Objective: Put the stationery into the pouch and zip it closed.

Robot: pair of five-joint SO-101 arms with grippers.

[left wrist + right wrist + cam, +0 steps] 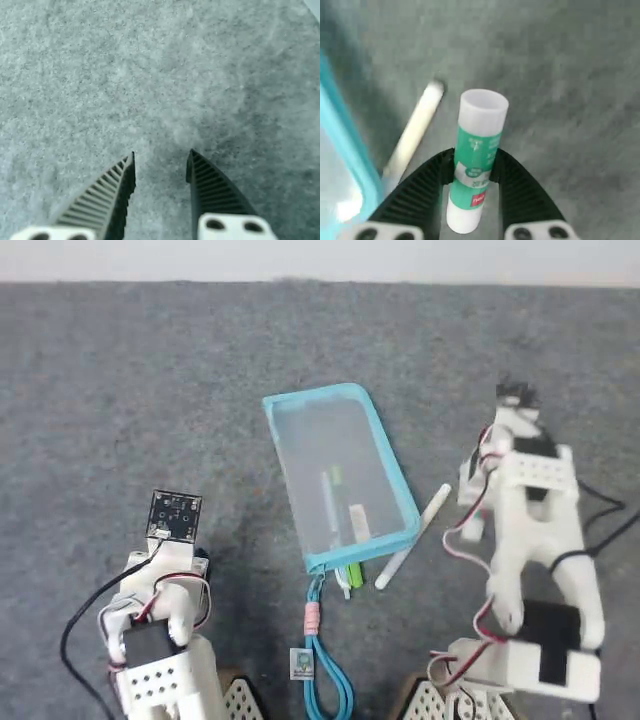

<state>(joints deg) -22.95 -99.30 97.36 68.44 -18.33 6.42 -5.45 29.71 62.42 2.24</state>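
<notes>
Right tool (472,159) clamps the glue stick (481,117) near the pouch (351,150); left tool (161,156) hangs low, jaws parted, empty.

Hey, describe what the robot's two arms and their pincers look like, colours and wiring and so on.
The left arm and right arm are white plastic shells with black motor blocks and loose red, white and black wires. The left pincer and right pincer have dark ribbed fingers tapering to points, on white bases with screw holes.

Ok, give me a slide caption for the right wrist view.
Right claw grips a glue stick, with a white pen and the pouch beside it.
</notes>
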